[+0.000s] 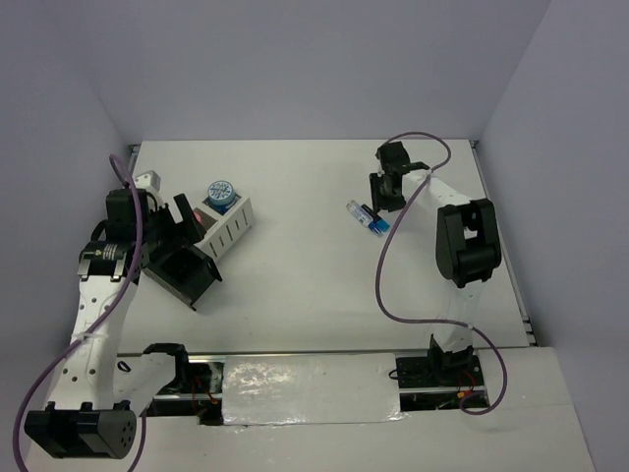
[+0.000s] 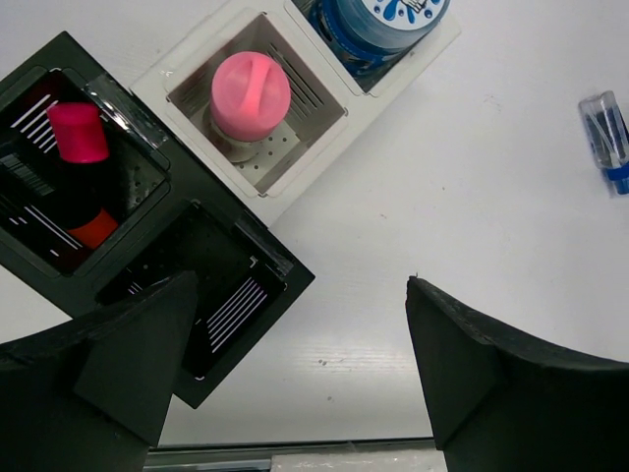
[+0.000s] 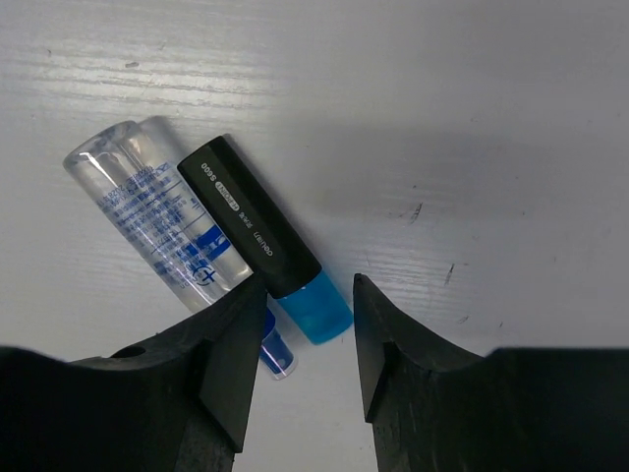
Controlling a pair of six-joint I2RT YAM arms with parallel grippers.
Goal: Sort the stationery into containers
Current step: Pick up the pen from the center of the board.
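Note:
The black organizer (image 2: pixel 231 305) holds a pink and orange highlighter (image 2: pixel 77 162). The white-grey organizer (image 2: pixel 187 74) beside it holds a pink tube (image 2: pixel 251 93) and a blue jar with a patterned lid. In the top view both organizers, black (image 1: pixel 187 277) and white-grey (image 1: pixel 229 231), stand at the left. My left gripper (image 2: pixel 300 364) is open and empty above the black organizer's corner. The blue marker (image 3: pixel 260 236), black-bodied with a blue end, lies against a clear tube (image 3: pixel 162 216) on the table. My right gripper (image 3: pixel 305 334) is open, its jaws on either side of the marker's blue end.
The marker and clear tube (image 1: pixel 369 218) lie right of centre, just below the right gripper (image 1: pixel 386 195). The clear tube also shows at the right edge of the left wrist view (image 2: pixel 609 138). Purple cables loop off both arms. White walls bound the table.

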